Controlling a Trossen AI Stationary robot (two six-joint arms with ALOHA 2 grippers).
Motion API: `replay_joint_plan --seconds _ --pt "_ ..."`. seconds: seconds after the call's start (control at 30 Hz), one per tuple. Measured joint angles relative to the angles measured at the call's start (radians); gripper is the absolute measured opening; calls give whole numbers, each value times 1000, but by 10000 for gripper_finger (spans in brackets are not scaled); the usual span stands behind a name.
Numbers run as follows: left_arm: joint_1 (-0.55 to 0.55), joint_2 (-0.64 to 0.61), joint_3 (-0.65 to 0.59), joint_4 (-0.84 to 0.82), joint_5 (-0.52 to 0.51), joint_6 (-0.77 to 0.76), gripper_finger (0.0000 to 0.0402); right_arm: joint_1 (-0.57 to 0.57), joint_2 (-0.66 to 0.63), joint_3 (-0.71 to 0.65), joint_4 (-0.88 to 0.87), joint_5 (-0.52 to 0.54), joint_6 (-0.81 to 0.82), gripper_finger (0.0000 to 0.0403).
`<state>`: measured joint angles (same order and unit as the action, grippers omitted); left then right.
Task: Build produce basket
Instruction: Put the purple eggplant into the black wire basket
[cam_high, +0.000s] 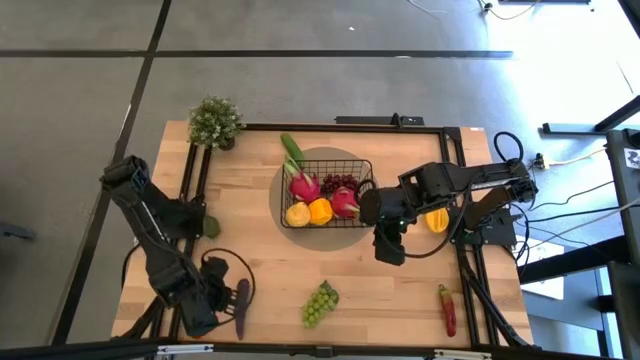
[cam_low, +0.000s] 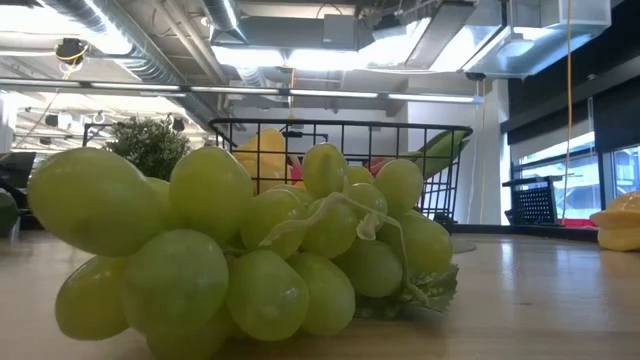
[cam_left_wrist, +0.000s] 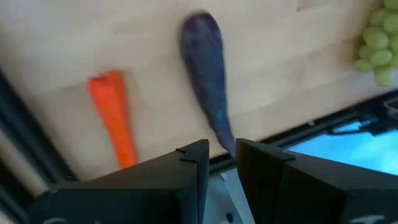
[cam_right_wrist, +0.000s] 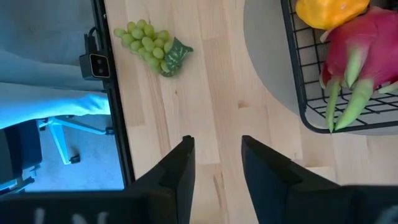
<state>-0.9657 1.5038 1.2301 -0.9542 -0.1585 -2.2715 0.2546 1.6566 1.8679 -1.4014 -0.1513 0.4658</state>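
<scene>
The black wire basket (cam_high: 325, 190) stands on a grey round mat at the table's middle. It holds two pink dragon fruits (cam_high: 305, 185), purple grapes (cam_high: 340, 183), a lemon (cam_high: 297, 213), a yellow pepper (cam_high: 320, 210) and a cucumber (cam_high: 291, 150). My right gripper (cam_high: 388, 248) hovers open over bare wood just right of the basket (cam_right_wrist: 305, 93). My left gripper (cam_high: 215, 300) is open by a narrow gap at the near left corner. The purple eggplant (cam_left_wrist: 205, 74) lies just beyond its fingers, next to an orange carrot (cam_left_wrist: 112, 115). Green grapes (cam_high: 320, 303) lie at the near edge.
A red chili (cam_high: 447, 310) lies near the right near corner. A yellow fruit (cam_high: 437, 220) sits under the right arm, and a green item (cam_high: 210, 227) sits by the left arm. The potted plant (cam_high: 215, 122) stands at the far left corner. A black frame rims the table.
</scene>
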Motion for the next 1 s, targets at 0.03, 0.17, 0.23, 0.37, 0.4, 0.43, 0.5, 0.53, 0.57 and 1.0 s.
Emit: replay_joint_plan --seconds 0.03,0.17,0.23,0.37,0.4,0.43,0.5,0.53,0.57,1.0 --pt "0 13 0 23 0 0 69 0 0 0 0 0 0 122" --pt "8 61 0 100 0 -27 69 0 0 0 0 0 0 122" --pt "12 79 0 118 9 -72 69 0 0 0 1 0 1 122" --pt "10 102 0 113 62 -152 69 0 0 0 8 0 0 122" --pt "10 106 0 113 66 -162 69 0 0 0 8 0 1 122" --pt "11 107 0 114 67 -171 69 0 0 0 8 0 2 122" --pt "12 108 0 114 64 -190 69 0 0 0 9 0 0 122" --pt "14 107 0 114 64 -194 69 0 0 0 13 0 0 122" --pt "18 107 0 115 65 -196 69 0 0 0 19 0 1 122" --pt "59 107 0 118 67 -180 69 0 0 0 70 0 0 122"
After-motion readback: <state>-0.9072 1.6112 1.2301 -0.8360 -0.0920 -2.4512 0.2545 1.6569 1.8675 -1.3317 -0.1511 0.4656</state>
